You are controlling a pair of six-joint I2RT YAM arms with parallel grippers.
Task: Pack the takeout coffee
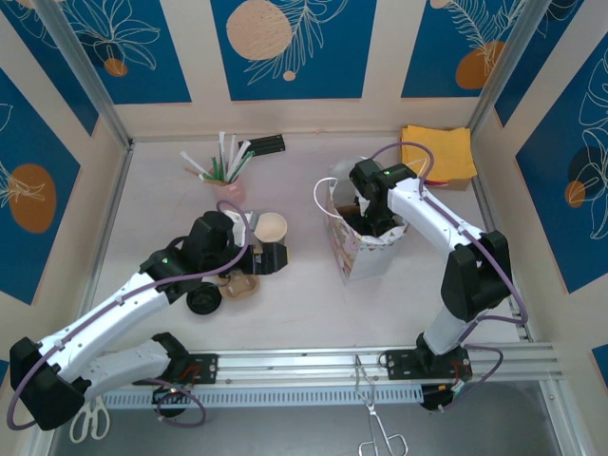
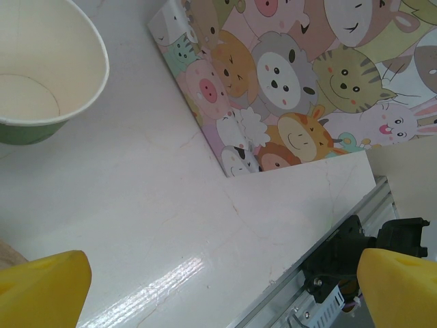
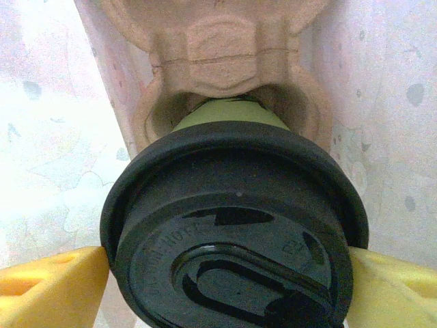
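Lidded cup [image 3: 232, 205] between right gripper [image 3: 232, 287] fingers, clasped at 3 and 9 o'clock | arm bent down into bag [image 1: 369, 256]

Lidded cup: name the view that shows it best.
Right wrist: the lidded cup sits close up in its carrier, between the fingers. From the top, the right arm covers it in the bag. Left wrist gives the bag's outside.
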